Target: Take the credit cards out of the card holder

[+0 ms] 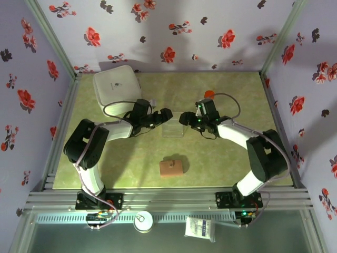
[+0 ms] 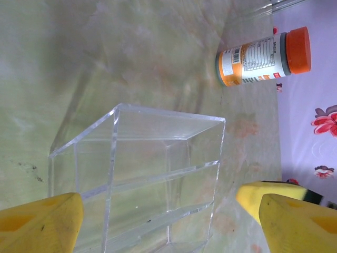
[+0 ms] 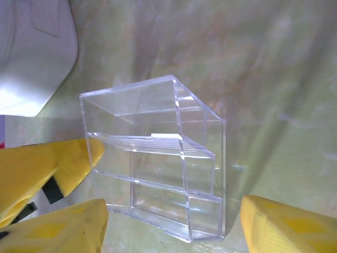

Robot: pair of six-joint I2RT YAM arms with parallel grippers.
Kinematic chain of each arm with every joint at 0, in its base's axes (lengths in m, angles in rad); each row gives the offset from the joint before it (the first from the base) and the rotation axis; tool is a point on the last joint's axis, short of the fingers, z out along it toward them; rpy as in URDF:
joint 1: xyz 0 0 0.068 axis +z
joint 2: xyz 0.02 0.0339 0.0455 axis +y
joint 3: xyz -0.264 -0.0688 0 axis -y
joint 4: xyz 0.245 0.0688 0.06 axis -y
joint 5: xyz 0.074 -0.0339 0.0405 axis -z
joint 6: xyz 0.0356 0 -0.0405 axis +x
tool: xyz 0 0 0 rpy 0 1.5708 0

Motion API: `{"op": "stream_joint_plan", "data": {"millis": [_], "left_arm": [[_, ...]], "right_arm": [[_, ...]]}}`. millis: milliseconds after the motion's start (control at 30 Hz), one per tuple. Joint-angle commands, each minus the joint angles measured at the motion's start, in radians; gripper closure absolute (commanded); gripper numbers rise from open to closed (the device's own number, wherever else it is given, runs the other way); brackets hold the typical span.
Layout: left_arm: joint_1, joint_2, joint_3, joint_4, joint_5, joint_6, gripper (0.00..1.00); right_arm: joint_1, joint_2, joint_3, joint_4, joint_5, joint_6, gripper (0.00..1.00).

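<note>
The tan-brown card holder (image 1: pixel 172 168) lies flat on the green table near the front edge, well apart from both grippers. The credit cards are out of sight. My left gripper (image 1: pixel 166 115) and right gripper (image 1: pixel 184 119) face each other at mid-table, on either side of a clear plastic box (image 1: pixel 174 129). In the left wrist view my gripper (image 2: pixel 168 224) is open, its yellow fingers (image 2: pixel 45 221) straddling the box (image 2: pixel 152 179). The right gripper (image 3: pixel 171 219) is open too, with the box (image 3: pixel 163 174) between its fingers (image 3: pixel 287 226).
A big white square container (image 1: pixel 117 87) stands at the back left, also seen as the container (image 3: pixel 31 52) in the right wrist view. An orange-capped bottle (image 2: pixel 263 57) stands upright behind the box, the bottle (image 1: pixel 209 94) near the right arm. Floral walls surround the table.
</note>
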Motion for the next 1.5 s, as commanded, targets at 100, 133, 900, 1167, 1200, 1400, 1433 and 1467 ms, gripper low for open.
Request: {"op": "stream_joint_plan", "data": {"millis": [100, 133, 900, 1167, 1200, 1400, 1433, 1467], "left_arm": [[-0.010, 0.007, -0.016, 0.000, 0.013, -0.029, 0.14], [-0.010, 0.007, -0.016, 0.003, 0.013, -0.030, 0.14], [0.018, 0.201, 0.274, -0.137, 0.032, 0.061, 0.14], [0.037, 0.210, 0.295, -0.152, 0.040, 0.071, 0.14], [0.037, 0.208, 0.294, -0.152, 0.041, 0.072, 0.14], [0.048, 0.192, 0.275, -0.152, 0.041, 0.078, 0.14], [0.049, 0.190, 0.269, -0.148, 0.041, 0.077, 0.14], [0.048, 0.189, 0.266, -0.146, 0.040, 0.076, 0.14]], "right_arm": [[0.007, 0.103, 0.051, 0.080, -0.069, 0.028, 0.38], [0.007, 0.118, 0.059, 0.097, -0.079, 0.035, 0.40], [-0.007, 0.342, 0.389, -0.069, -0.055, -0.022, 0.48], [-0.037, 0.331, 0.374, -0.129, -0.029, -0.046, 0.48], [-0.039, 0.332, 0.368, -0.129, -0.029, -0.043, 0.47], [-0.041, 0.327, 0.332, -0.130, -0.027, -0.042, 0.47], [-0.041, 0.325, 0.329, -0.129, -0.027, -0.042, 0.47], [-0.041, 0.321, 0.321, -0.126, -0.025, -0.043, 0.47]]}}
